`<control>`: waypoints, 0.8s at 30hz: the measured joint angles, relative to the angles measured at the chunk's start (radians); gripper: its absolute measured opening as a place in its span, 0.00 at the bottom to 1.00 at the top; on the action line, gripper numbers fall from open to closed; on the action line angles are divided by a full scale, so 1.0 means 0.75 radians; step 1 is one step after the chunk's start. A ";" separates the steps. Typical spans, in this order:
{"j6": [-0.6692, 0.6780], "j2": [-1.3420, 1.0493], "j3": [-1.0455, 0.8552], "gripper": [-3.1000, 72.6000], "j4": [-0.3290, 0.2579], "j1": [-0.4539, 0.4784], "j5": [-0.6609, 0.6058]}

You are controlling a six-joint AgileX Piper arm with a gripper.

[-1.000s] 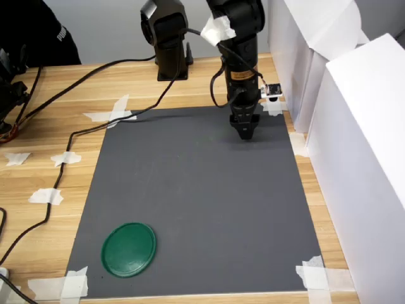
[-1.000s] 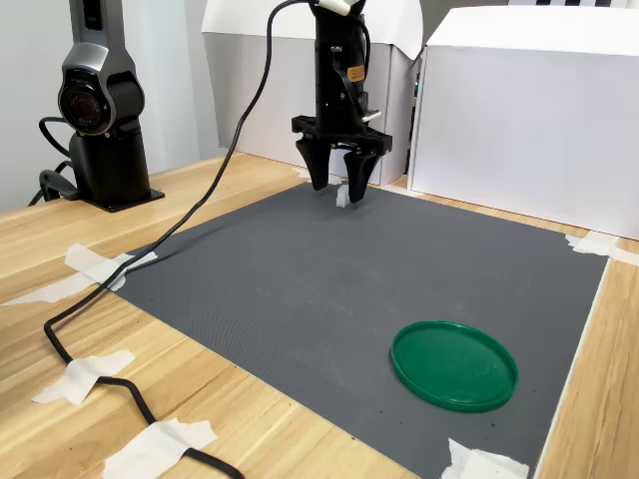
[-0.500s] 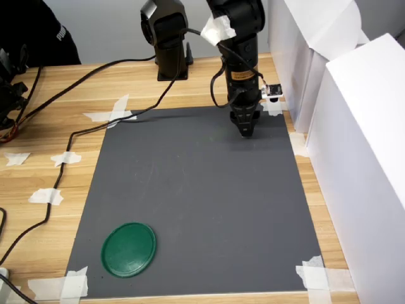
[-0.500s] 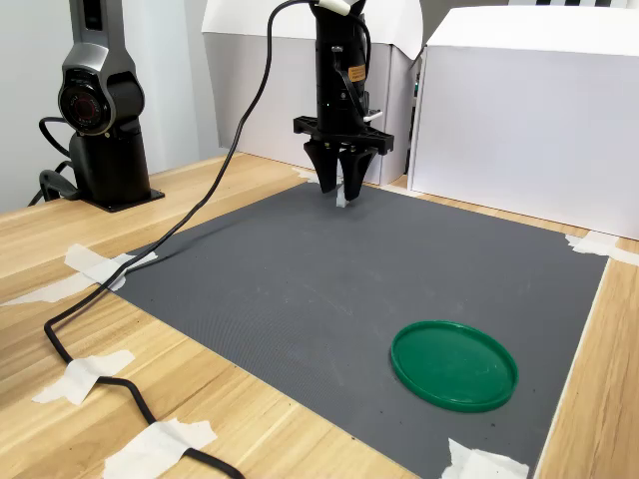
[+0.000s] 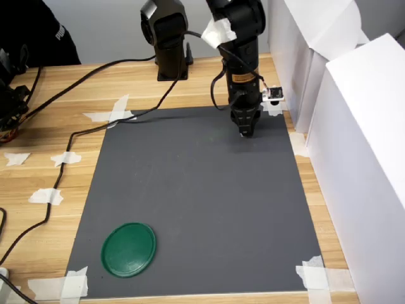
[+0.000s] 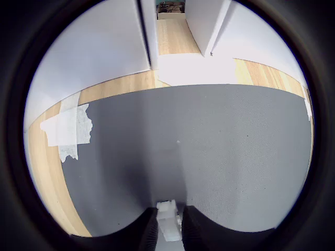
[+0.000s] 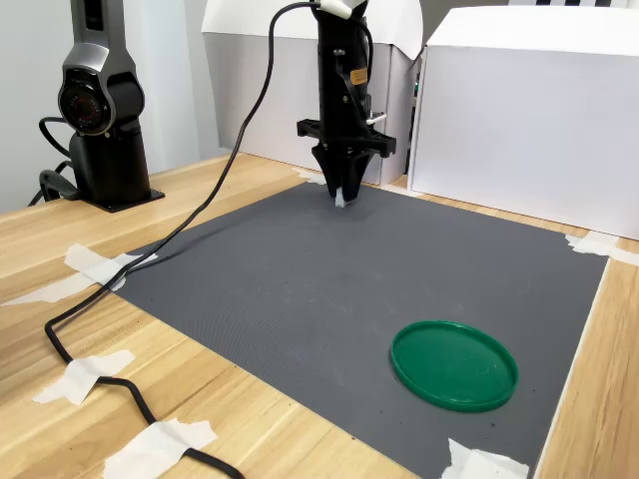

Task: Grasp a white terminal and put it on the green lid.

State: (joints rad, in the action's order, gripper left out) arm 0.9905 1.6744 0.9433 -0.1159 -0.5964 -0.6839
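**Gripper closed on the terminal at the mat's far corner**

The gripper (image 7: 341, 195) points straight down over the grey mat (image 5: 196, 202), its two fingers (image 6: 148, 235) drawn together. Between their tips sits the white terminal (image 6: 168, 220), pinched from both sides; in the second exterior view it shows as a small white bit (image 7: 341, 201) at the tips, at or just above the mat. The green lid (image 5: 129, 248) lies flat on the mat, well apart from the gripper, toward the opposite corner. Behind the gripper stand white boxes (image 7: 519, 120). A tape patch (image 6: 68, 130) holds the mat's corner near the gripper. A black cable (image 7: 150, 259) trails from the arm across the wooden table (image 5: 57, 126).
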 joint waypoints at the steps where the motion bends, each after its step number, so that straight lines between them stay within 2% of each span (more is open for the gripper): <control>1: -0.001 0.001 0.000 0.25 0.000 0.000 0.000; 5: -0.008 0.003 0.000 0.16 0.000 0.000 -0.004; 12: -0.059 -0.035 0.039 0.16 0.005 0.030 -0.089; 24: -0.116 -0.076 0.397 0.16 -0.014 0.334 -0.353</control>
State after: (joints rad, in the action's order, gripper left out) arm 0.9035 1.6174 1.2411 -0.1264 -0.3457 -0.9486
